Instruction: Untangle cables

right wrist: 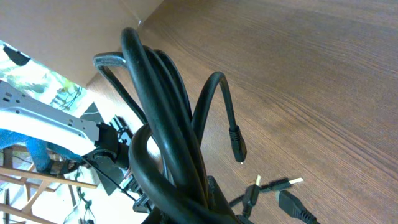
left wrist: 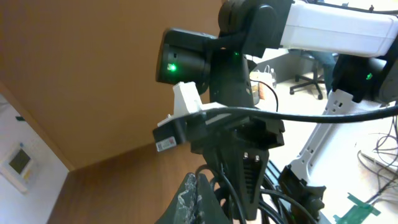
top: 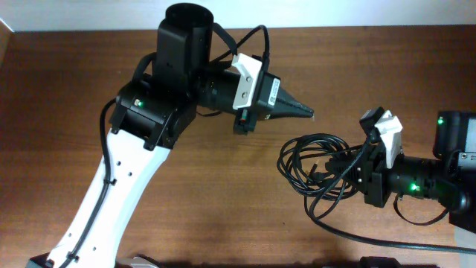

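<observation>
Cables (right wrist: 165,137) looped, gripped in right jaws, left jaws closed

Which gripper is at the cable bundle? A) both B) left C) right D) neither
C: the right gripper is closed on the cables, which rise right past its wrist camera; the left gripper hangs shut, apart from them.
</observation>
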